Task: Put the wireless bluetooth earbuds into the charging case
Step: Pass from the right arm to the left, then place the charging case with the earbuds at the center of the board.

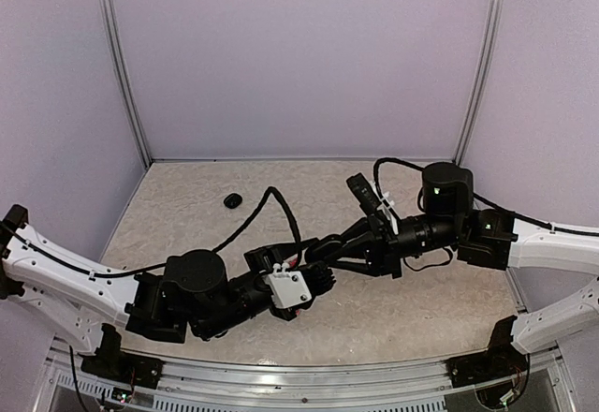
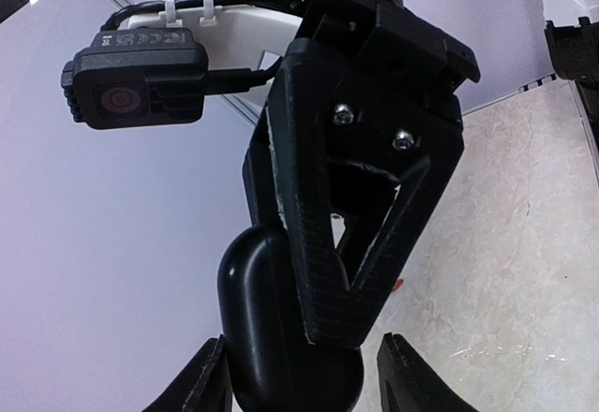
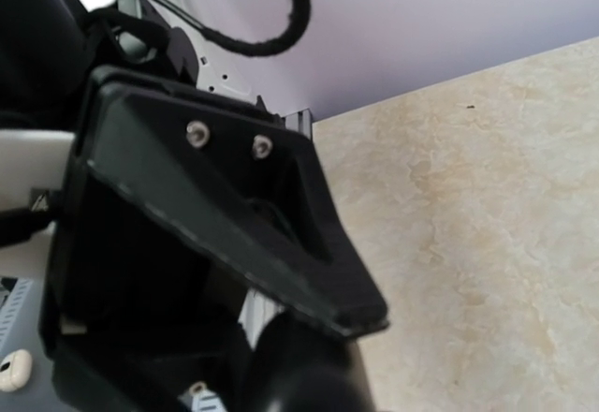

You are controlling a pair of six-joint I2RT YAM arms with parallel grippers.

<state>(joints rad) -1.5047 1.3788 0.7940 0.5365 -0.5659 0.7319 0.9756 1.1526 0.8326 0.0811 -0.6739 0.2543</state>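
Ok, small dark piece lies far left on the table, too small to ID. My left claw is spread wide either side of the black charging case; my right claw pinches that case, mid-table.

Smooth, faintly shiny, marbled laminate look on the beige stone-patterned surface. Matt, even finish on the lilac enclosure walls. Brushed silvery metal for the thin upright corner posts and the near-edge rail. Smooth, slightly glossy plastic on the white arm shells. Smooth plastic with a satin sheen on the rounded black pebble-like case. Matt black plastic, finely ribbed along the edges and rough at the seams, on the triangular fingers of the right gripper, with two bright metal screws set in. Dull, soft-looking sheath on the looping black cable.
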